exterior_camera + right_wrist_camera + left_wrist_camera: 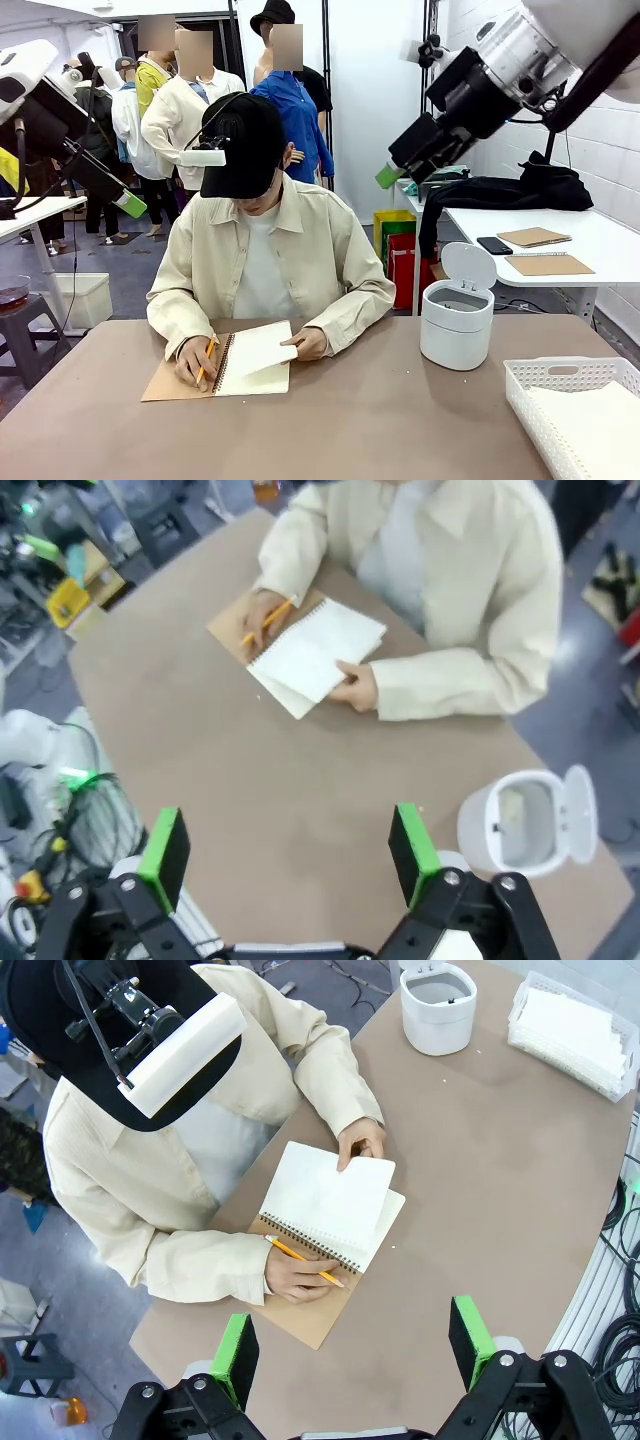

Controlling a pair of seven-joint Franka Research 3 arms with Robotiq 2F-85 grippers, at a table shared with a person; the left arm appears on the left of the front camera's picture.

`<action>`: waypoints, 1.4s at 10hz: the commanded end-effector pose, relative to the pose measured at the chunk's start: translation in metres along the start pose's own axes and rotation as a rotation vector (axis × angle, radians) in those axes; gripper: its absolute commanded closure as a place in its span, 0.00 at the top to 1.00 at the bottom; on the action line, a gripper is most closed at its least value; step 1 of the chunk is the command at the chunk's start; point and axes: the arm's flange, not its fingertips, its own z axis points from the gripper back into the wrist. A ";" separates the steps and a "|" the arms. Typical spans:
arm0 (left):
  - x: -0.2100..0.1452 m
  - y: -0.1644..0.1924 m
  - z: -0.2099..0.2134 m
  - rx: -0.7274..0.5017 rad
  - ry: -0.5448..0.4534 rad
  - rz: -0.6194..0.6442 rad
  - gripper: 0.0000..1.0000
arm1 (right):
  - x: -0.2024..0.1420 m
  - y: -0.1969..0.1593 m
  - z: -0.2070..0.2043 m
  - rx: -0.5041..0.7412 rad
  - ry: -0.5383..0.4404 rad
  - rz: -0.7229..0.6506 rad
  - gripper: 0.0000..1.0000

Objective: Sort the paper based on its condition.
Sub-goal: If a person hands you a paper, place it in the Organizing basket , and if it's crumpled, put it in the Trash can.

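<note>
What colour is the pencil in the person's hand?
The pencil is orange, clearest in the left wrist view.

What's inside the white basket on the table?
White paper lies flat inside the basket. Its top layer covers anything beneath, so how many sheets there are cannot be told.

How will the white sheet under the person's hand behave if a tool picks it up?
The thin white sheet likely flops if pinched by one edge. Held up at one edge off the brown spiral notebook, it leaves a gap to get under. It looks light, so a nudge may bend it.
</note>
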 end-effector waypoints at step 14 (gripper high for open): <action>0.000 0.001 0.000 0.002 -0.004 0.004 1.00 | 0.015 0.017 -0.001 -0.005 -0.028 0.090 1.00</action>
